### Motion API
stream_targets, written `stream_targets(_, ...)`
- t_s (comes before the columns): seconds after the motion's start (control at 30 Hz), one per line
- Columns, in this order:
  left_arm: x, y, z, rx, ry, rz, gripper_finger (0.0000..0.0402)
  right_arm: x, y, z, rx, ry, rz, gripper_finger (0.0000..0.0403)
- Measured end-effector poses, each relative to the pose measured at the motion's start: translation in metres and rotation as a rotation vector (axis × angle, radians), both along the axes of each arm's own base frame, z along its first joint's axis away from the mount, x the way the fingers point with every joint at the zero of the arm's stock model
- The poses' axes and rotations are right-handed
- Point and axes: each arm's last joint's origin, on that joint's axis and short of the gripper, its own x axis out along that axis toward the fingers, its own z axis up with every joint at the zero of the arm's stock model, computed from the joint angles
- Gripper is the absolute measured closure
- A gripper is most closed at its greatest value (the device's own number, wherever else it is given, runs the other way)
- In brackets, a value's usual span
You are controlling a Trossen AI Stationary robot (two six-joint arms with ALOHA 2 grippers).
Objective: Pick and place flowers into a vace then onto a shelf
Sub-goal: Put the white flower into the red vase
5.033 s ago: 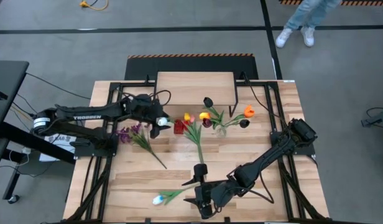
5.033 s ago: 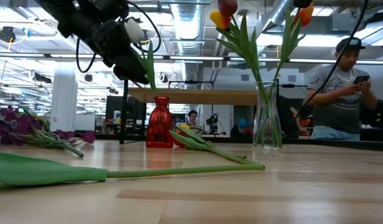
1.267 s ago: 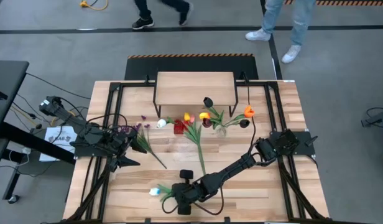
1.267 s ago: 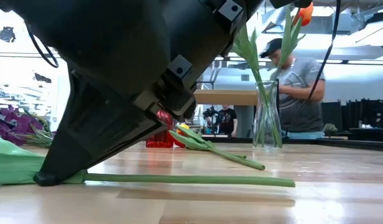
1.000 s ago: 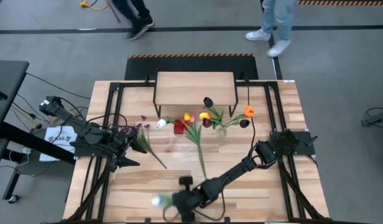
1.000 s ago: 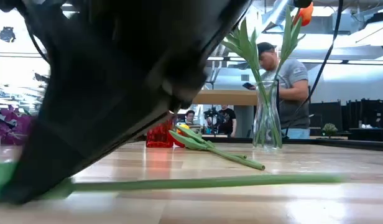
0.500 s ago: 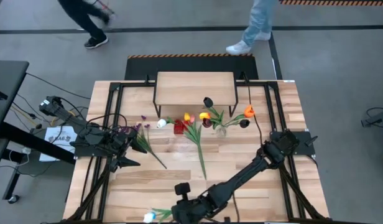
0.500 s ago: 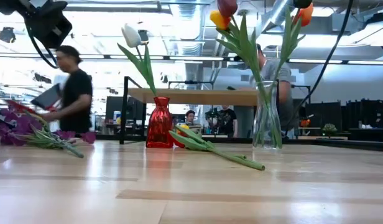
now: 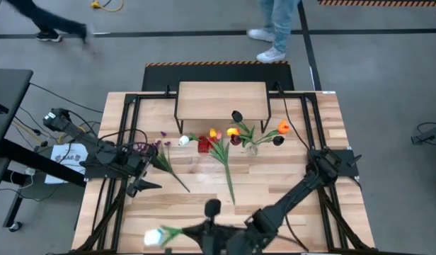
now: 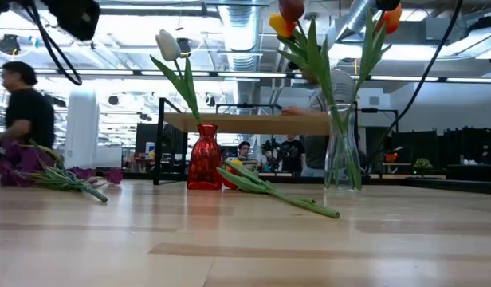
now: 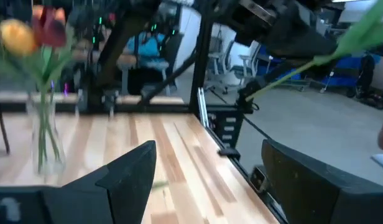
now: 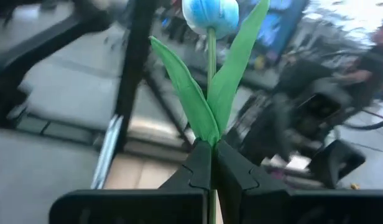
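The right gripper [image 9: 204, 232], raised at the near edge of the light plank bench [image 9: 303, 177], has its fingers [image 12: 201, 165] clenched on the green stem of a pale white-blue tulip [image 9: 156, 236], which it should lift upright before carrying it far toward the red glass vase [image 9: 203, 145], while the left gripper [image 9: 144, 185] waits with fingers released at the left side.

Bright ceiling strips glare behind the low view, both wrist views are motion-blurred, and table shadows stay soft.
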Motion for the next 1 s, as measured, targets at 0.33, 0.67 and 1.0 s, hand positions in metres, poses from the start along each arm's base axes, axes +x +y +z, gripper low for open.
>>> stream_targets(0.33,0.021,-0.017,0.013,0.055,-0.251,-0.008,0.0120,0.036,-0.052,0.007,0.130,-0.095,-0.117,0.0403)
stream_targets(0.67,0.018,-0.026,0.018,0.105,-0.356,-0.030,0.0120,0.043,-0.069,0.004,0.109,-0.081,-0.225,0.0403)
stream_targets(1.0,0.015,-0.025,0.025,0.085,-0.427,-0.010,0.0120,0.049,-0.079,-0.004,0.120,-0.047,-0.255,0.0403)
